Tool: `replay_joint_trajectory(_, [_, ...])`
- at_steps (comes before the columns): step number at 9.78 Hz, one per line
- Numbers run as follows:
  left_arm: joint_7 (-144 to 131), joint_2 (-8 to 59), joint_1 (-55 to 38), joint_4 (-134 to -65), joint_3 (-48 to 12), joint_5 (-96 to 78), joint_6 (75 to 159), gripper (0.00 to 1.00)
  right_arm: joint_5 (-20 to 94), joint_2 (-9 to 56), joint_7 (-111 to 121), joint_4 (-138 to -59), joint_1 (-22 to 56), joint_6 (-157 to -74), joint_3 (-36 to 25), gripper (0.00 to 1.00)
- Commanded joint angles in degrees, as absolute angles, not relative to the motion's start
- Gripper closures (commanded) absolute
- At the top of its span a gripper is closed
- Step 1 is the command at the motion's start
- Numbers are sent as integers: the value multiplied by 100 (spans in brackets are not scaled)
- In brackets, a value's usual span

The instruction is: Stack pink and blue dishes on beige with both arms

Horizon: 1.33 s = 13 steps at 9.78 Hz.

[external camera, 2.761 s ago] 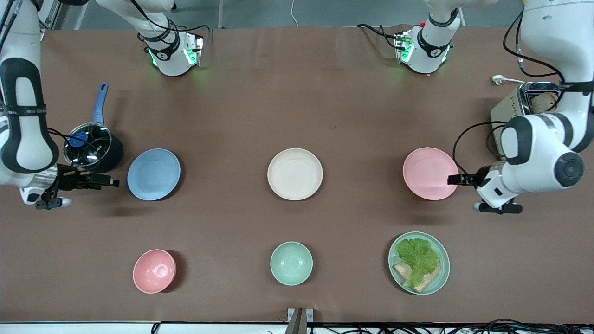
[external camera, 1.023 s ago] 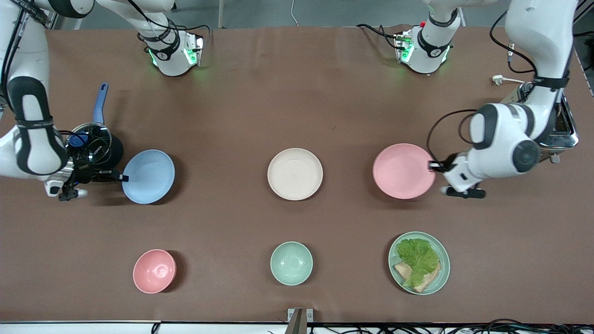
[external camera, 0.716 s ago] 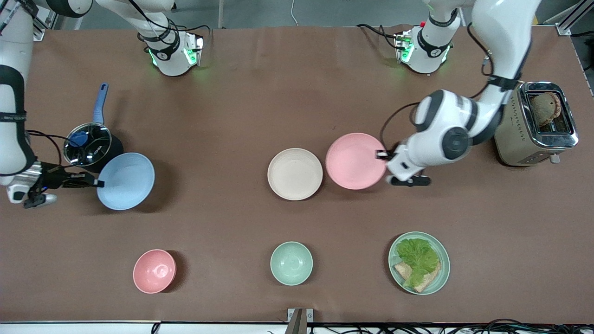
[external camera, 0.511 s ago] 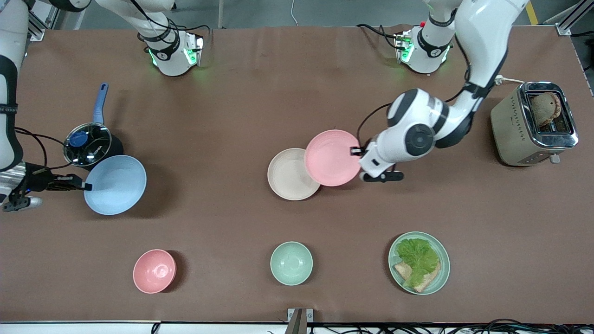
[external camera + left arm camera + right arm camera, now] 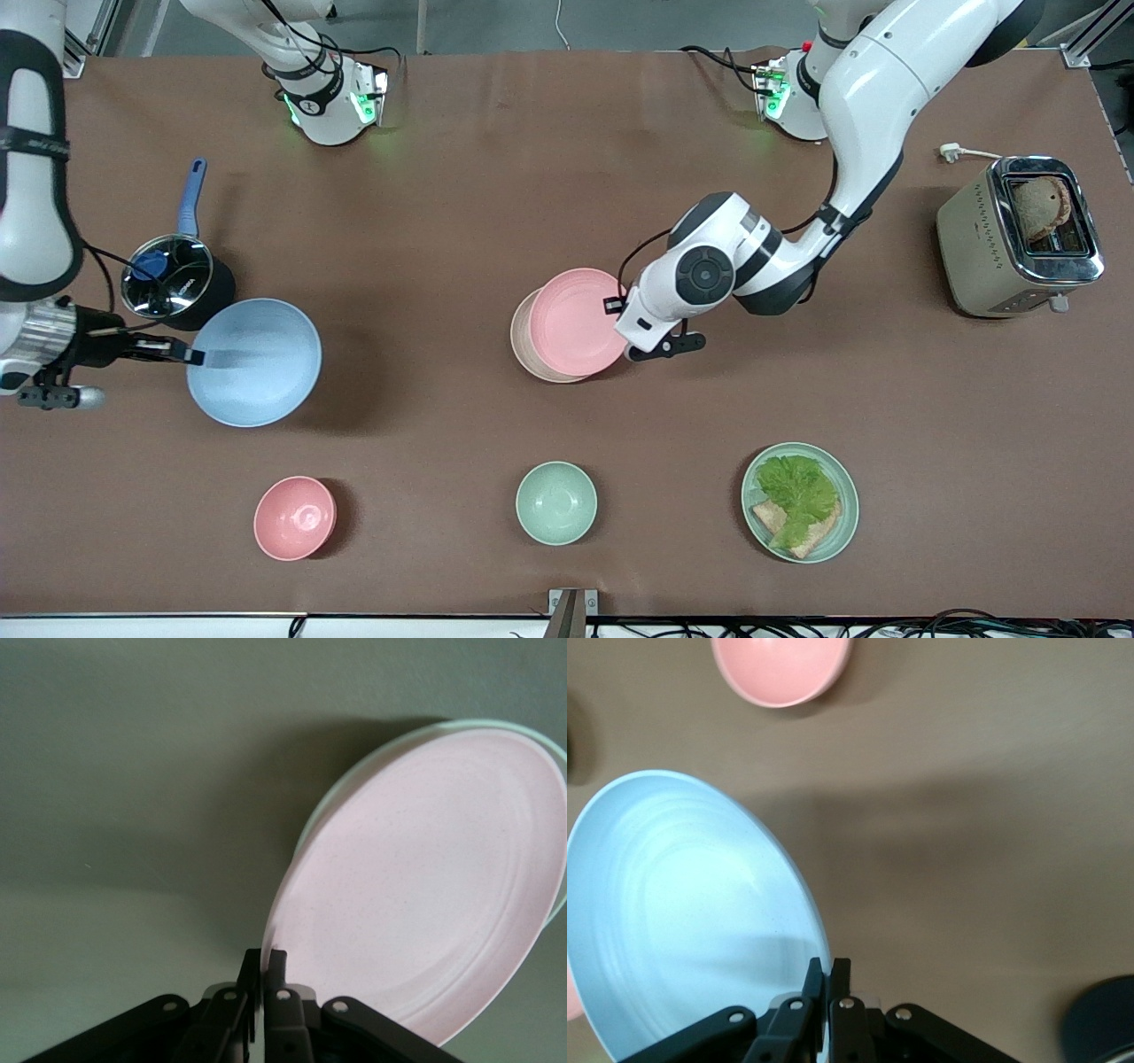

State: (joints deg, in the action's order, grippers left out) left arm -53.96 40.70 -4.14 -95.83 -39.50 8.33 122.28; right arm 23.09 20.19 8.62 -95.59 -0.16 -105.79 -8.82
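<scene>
Count of items on or over the table (image 5: 567,177):

Plates, four: one pink plate (image 5: 580,322), one blue plate (image 5: 255,361), one beige plate (image 5: 523,341), one mint-green plate (image 5: 846,518) bearing lettuce and bread.

Bowls, two: one pink bowl (image 5: 295,518), one mint-green bowl (image 5: 556,502).

Lidded pots, one: pot (image 5: 177,282) with a blue handle.

Toasters, one: toaster (image 5: 1019,235).

Robot arms, two: left arm (image 5: 850,106), right arm (image 5: 31,177)
</scene>
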Motion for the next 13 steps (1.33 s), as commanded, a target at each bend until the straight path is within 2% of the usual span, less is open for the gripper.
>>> replay_joint_trajectory(1, [-5720, 4350, -579, -9510, -3964, 993, 12540, 99, 1944, 1767, -590, -9729, -62, -10617, -66, 99])
replay_joint_trajectory(3, [-5766, 4412, -615, -9501, -3964, 1011, 12665, 96, 1191, 1732, -1683, -9747, -44, -10845, 699, 99])
replay_joint_trajectory(5, [-5766, 4412, -572, -9501, -3955, 1264, 12674, 91, 1063, 1749, -2379, -9852, -27, -11047, 1211, 99])
replay_joint_trajectory(6, [-5766, 4412, -563, -9510, -3946, 1318, 12665, 84, 1063, 1749, -2660, -9913, -26, -11135, 1430, 99])
replay_joint_trajectory(7, [-5757, 4403, -554, -9510, -3946, 1336, 12665, 46, 1063, 1749, -2933, -9966, -18, -11179, 1633, 99])
replay_joint_trajectory(8, [-5739, 4282, -536, -9518, -3938, 1388, 12613, 0, 1063, 1758, -3101, -10045, -18, -11275, 1826, 99])
replay_joint_trajectory(10, [-5660, 3459, -361, -9641, -3911, 1415, 12089, 0, 1063, 1775, -3391, -10326, 17, -11713, 2073, 99])
replay_joint_trajectory(11, [-5469, 2810, -404, -9807, -3589, 1441, 11702, 0, 1063, 1793, -3540, -10466, 18, -11951, 2240, 99])
replay_joint_trajectory(13, [-4364, 2051, -448, -9940, -2956, 1206, 11611, 0, 1063, 1802, -3594, -10905, 52, -12635, 2503, 99])
